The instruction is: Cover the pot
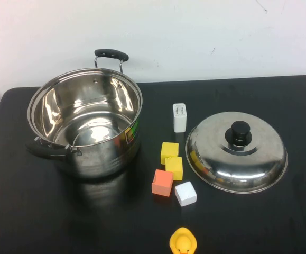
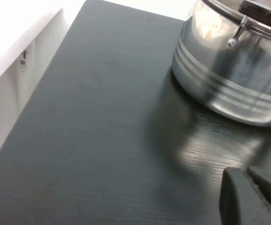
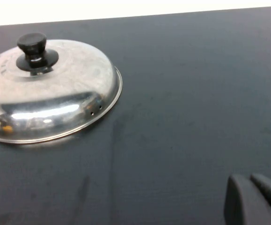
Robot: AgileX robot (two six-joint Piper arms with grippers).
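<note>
From the high view, the pot (image 1: 85, 124) stood uncovered at the 9 o'clock side of the black counter (image 1: 258, 217), the lid (image 1: 237, 152) lay well apart at 3 o'clock, and between them sat a white charger (image 1: 179, 117), two yellow blocks (image 1: 172, 160), an orange block (image 1: 162, 182), a white block (image 1: 185, 193) and, at 6 o'clock, a yellow duck (image 1: 183, 242). In the left wrist view the left gripper (image 2: 254, 197) hung over bare counter with the pot near, toward 1 o'clock of its jaws; whether they were spread I cannot tell. In the right wrist view the right gripper (image 3: 254, 199) hovered well apart from the lid, at 10 o'clock, with the pot out of sight, jaws likewise unclear.
</note>
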